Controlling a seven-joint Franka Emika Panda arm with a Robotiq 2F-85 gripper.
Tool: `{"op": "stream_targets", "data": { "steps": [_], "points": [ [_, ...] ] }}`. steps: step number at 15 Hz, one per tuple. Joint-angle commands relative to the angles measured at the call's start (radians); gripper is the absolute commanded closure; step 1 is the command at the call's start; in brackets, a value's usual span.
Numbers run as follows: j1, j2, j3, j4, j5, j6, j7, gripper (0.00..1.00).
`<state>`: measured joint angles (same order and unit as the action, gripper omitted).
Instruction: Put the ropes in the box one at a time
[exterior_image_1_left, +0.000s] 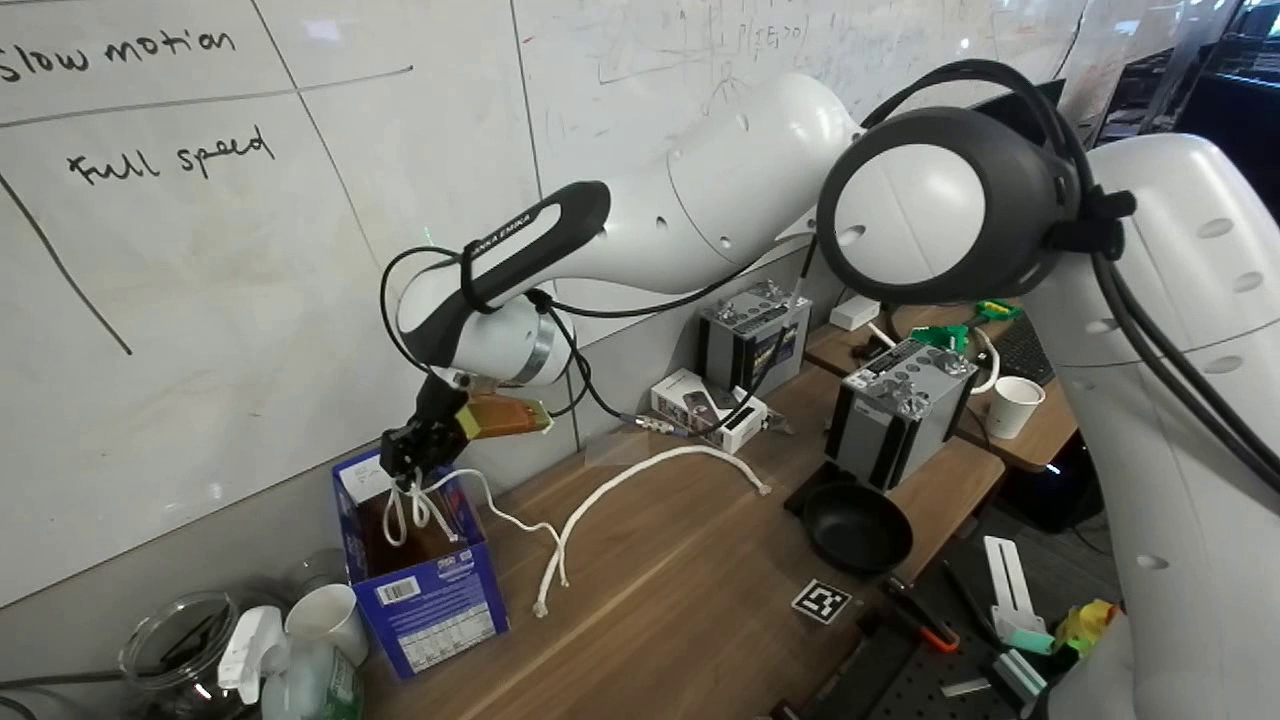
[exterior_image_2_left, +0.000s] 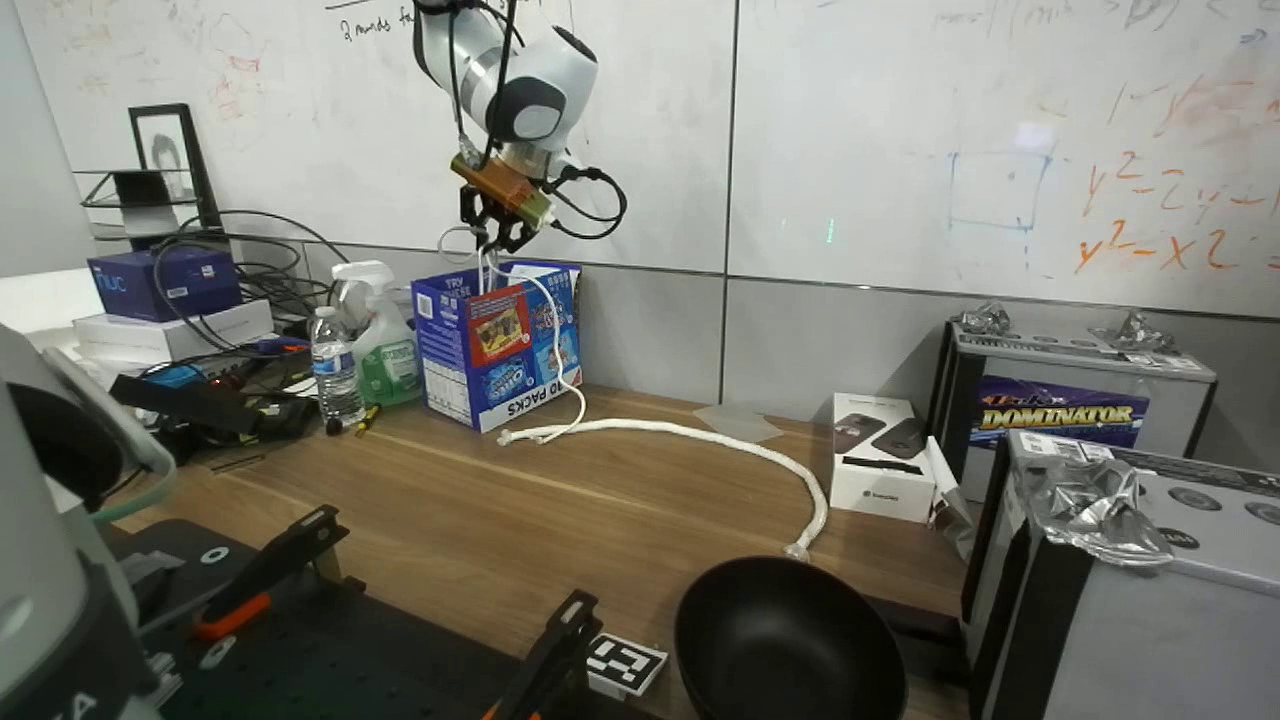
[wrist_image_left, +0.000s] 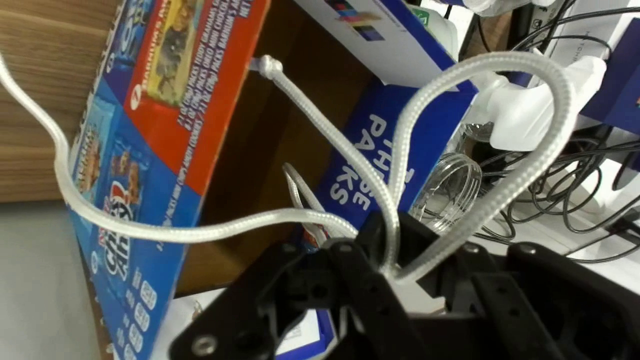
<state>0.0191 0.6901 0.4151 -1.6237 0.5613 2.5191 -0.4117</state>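
Above the open top of the blue box (exterior_image_1_left: 430, 590), my gripper (exterior_image_1_left: 408, 476) is shut on a thin white rope (wrist_image_left: 492, 205). In the wrist view, the rope bends out in loops from between the fingers of the gripper (wrist_image_left: 382, 257). Its knotted end hangs at the box (wrist_image_left: 150, 145) opening. Another stretch of this rope (exterior_image_2_left: 556, 335) drapes over the printed side of the box (exterior_image_2_left: 500, 365) to the table. There its tail meets the end of a thicker white rope (exterior_image_1_left: 640, 465), which lies curved on the wood in both exterior views. The deeper inside of the box is dark.
A spray bottle (exterior_image_2_left: 388, 350) and a water bottle (exterior_image_2_left: 335, 370) stand beside the box, with a clear jar (exterior_image_1_left: 180, 640) close by. The whiteboard wall (exterior_image_1_left: 250, 300) rises behind it. Farther along are a white phone box (exterior_image_2_left: 880, 480), grey batteries (exterior_image_1_left: 900, 410) and a black pan (exterior_image_1_left: 858, 530).
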Motion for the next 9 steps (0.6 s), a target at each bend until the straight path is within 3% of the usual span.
{"op": "stream_targets", "data": {
  "steps": [1,9],
  "points": [
    [-0.034,0.013,0.029,-0.009,0.023,0.008,-0.051,0.93],
    [-0.016,0.040,0.027,-0.008,0.003,0.023,-0.040,0.93]
  ]
}}
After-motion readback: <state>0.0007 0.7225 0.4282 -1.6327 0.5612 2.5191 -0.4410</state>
